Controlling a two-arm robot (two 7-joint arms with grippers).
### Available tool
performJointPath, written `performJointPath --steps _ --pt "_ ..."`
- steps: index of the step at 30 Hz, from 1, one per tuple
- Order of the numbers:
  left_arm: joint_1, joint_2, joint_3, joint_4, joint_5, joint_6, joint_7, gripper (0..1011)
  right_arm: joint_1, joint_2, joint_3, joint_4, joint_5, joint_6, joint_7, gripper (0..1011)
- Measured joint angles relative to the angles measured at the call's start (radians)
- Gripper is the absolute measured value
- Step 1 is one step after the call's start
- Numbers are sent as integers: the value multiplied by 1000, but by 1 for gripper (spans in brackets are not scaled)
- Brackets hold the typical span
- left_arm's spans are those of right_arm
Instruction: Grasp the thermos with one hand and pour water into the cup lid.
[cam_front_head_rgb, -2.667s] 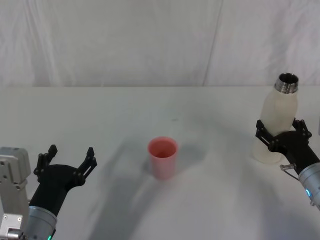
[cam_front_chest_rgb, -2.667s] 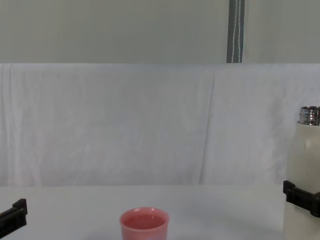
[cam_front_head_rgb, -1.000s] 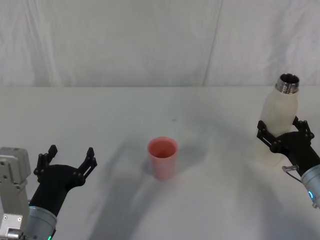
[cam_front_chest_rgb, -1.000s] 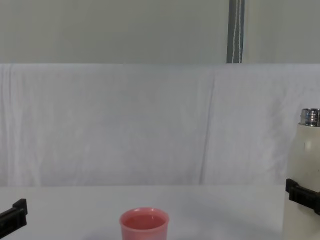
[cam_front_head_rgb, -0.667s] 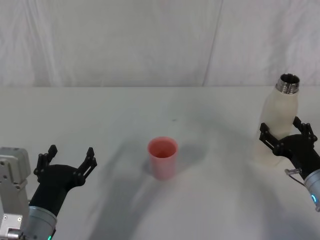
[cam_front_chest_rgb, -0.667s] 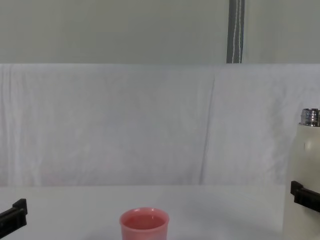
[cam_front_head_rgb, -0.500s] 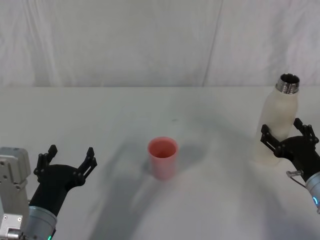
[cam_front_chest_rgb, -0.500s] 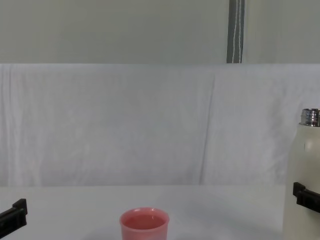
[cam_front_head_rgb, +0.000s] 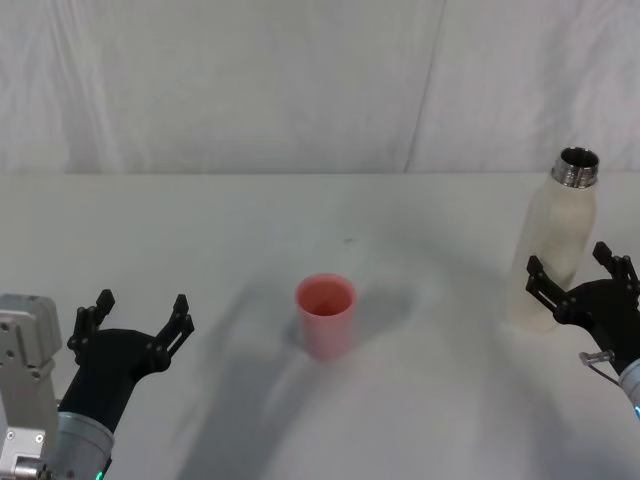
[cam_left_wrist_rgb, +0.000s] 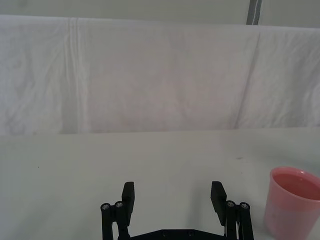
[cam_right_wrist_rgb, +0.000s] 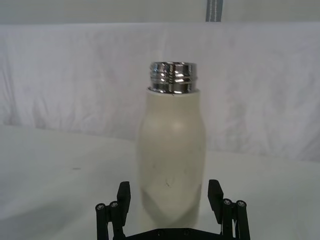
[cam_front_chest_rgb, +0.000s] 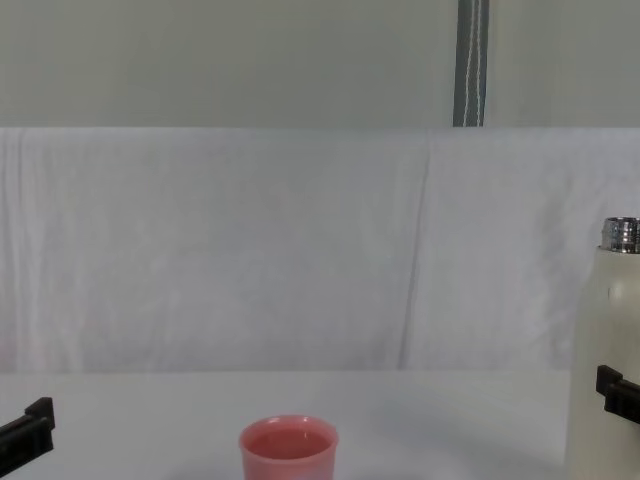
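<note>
We see the bottle (cam_front_head_rgb: 558, 245) standing upright on the table (cam_front_head_rgb: 300, 220), far right; the right gripper (cam_front_head_rgb: 581, 279) sits just before it, released, fingers apart; the pink cup (cam_front_head_rgb: 325, 315) stands centre; the left gripper (cam_front_head_rgb: 138, 318) rests spread, near left.

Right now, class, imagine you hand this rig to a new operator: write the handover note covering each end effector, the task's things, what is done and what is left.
Right end effector: open, just in front of the thermos, not gripping it.
Left end effector: open, idle at the near left.
Thermos: upright at the table's right, uncapped.
Cup lid: upright at centre; contents cannot be judged.
Done: thermos set down, released.
Left: confirm water in the cup; otherwise regrasp and pour.
</note>
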Motion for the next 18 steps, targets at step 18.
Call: performJointPath --steps 18 --pt "0 0 0 0 0 0 0 1001 -75 23 -7 -96 14 12 20 1001"
